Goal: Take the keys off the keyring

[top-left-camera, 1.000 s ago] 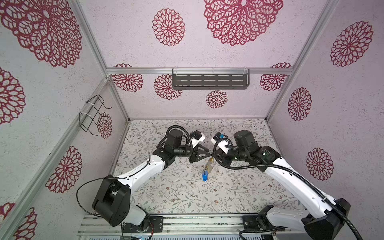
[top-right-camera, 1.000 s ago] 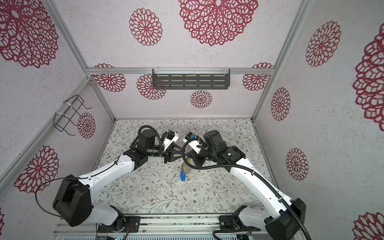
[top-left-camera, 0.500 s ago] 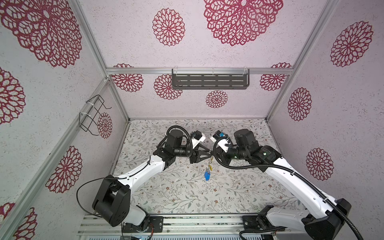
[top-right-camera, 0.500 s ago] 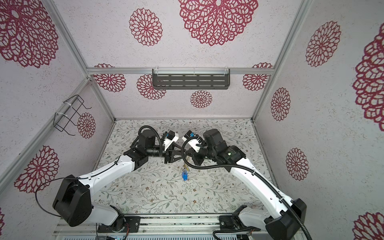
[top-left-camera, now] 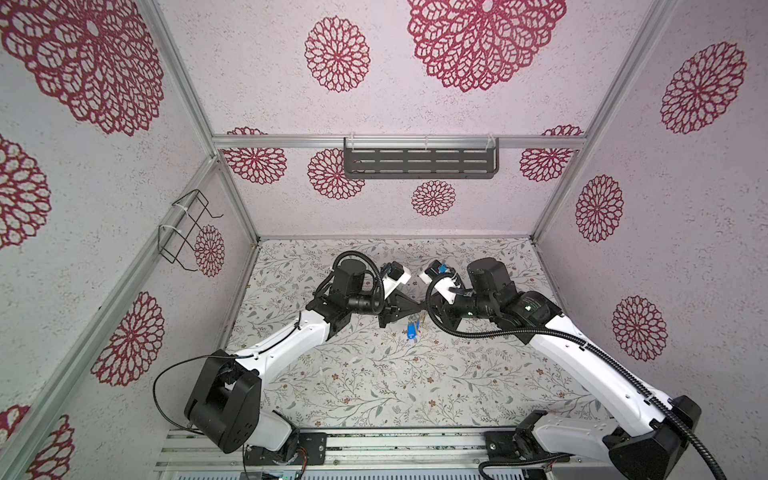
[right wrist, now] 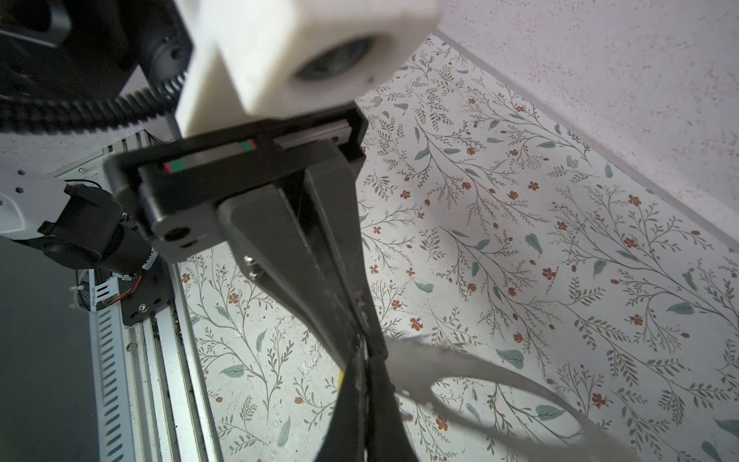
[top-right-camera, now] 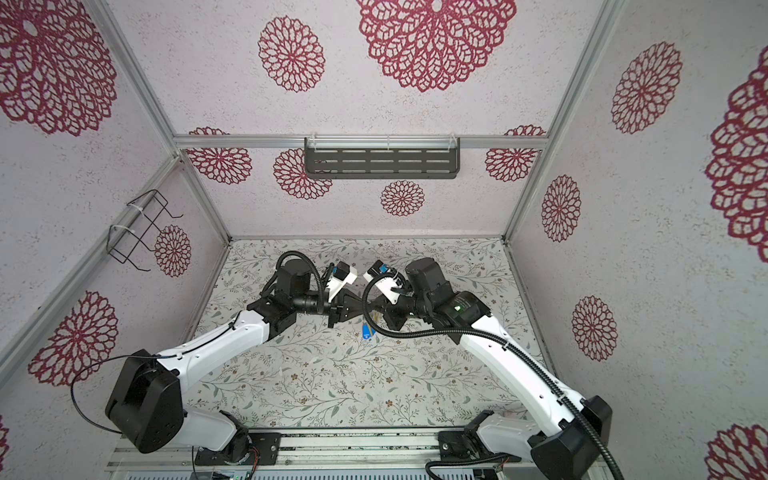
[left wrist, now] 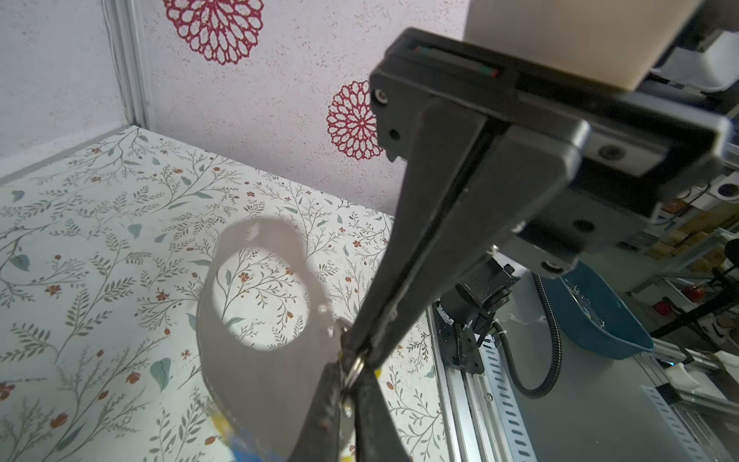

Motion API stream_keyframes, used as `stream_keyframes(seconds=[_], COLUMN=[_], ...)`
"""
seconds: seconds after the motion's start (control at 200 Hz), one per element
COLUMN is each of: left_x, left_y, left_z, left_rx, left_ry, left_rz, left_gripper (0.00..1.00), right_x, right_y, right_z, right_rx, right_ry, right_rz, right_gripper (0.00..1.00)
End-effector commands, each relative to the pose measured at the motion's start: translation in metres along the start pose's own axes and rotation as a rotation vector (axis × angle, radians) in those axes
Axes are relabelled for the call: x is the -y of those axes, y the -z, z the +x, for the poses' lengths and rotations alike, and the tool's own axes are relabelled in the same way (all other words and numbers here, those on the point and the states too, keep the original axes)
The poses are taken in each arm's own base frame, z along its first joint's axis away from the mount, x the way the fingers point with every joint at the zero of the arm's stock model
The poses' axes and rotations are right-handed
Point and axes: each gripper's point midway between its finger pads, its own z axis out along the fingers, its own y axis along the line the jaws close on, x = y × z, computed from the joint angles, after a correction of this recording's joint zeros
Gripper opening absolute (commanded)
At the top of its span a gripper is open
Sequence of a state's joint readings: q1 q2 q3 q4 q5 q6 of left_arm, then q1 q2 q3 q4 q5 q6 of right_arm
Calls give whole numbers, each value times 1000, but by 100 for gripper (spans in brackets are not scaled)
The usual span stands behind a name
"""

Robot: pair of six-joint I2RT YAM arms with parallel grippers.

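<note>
Surface (top-left-camera: 374,386): white top printed with leaves and small flowers, under both arms.
Keys (top-left-camera: 411,331): small oblong plastic tags, blue and yellow, dangling just under the spot where the two hands meet, seen in both top views. Whether they touch the Surface cannot be told.
Left hand (left wrist: 348,366): fingers pressed together, pinching a small silver metal ring (left wrist: 355,367) at the band's rim.
Keyring (left wrist: 256,360): large flat grey metal crescent band, up off the Surface near its middle, tilted, blurred in both wrist views.
Right hand (left wrist: 355,346): tip to tip with the Left hand, fingers pressed together on the Keyring's rim.
Side wall: black wire rack (top-left-camera: 183,232).
Back wall: dark grey slotted metal shelf (top-left-camera: 419,163).
</note>
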State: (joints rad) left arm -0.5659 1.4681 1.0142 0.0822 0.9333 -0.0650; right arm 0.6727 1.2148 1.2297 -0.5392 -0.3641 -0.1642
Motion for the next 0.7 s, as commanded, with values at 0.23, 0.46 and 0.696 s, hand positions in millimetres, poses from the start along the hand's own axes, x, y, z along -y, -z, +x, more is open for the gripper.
stream_keyframes(seconds=[0.23,0.46,0.696], left_x=[0,-3,-4], left_y=[2,1,-1], left_z=[-8,-11,-18], left_rx=[27,42,53], left_ry=[-38,-3,53], left_rz=[-22,-28,-17], left_gripper=[0,0,0], right_x=[3,3,8], right_y=[38,57,41], right_z=[-29,-31,-18], right_rx=[260,331,288], right_ry=[-53,-105,-156], right_rz=[119,87,-12], right_gripper=[21,31,31])
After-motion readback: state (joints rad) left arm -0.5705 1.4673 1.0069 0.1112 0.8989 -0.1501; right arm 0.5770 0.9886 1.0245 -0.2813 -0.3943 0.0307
